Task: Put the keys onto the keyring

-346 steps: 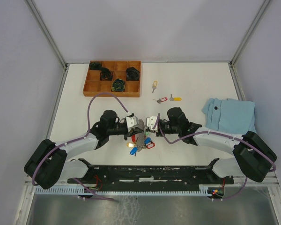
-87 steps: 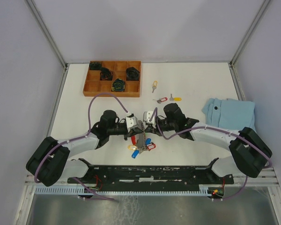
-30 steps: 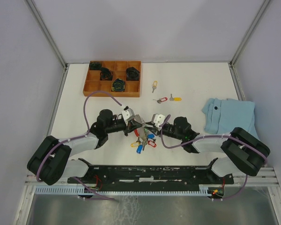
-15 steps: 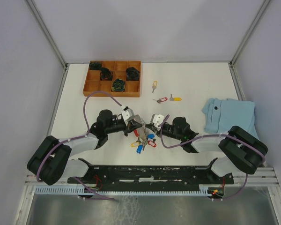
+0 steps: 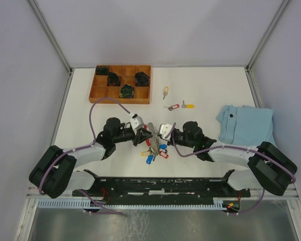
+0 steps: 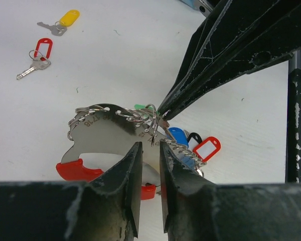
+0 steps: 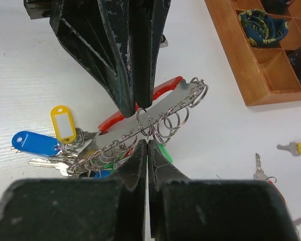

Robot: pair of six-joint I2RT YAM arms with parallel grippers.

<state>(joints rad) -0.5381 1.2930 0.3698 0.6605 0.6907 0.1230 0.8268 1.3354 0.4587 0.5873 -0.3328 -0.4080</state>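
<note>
Held up over the near middle of the white table (image 5: 90, 120), between the two grippers, the keyring (image 6: 105, 135) is seen as a flat, dull-silver metal plate with stamped characters. A curved, glossy red strap sits at one end. A row of thin wire split rings is threaded along the plate's edge. Oblong plastic tags in blue, red, yellow and green are fanned out on the table below the plate, with small silver key blades among them.

Three loose keys (image 5: 172, 107) are left farther back on the table, well apart from the bunch. One has a red tag and two have yellow ones.

Both arms are held low, with the forearms angled inward so that the black, scuffed wedge-shaped fingers meet almost tip to tip over the plate. The left gripper (image 6: 149, 145) is brought in from the left with a narrow gap between its fingers. The plate's edge is seen in that gap, but whether it is actually pinched cannot be told. The right gripper (image 7: 146, 142) is brought in from the right with its fingers pressed fully together. One wire split ring of the keyring appears nipped at its very tips.

A wooden compartment tray (image 5: 93, 93) holding dark coiled items is noted at the back left. A folded pale-blue cloth (image 5: 246, 123) is noted at the right.
</note>
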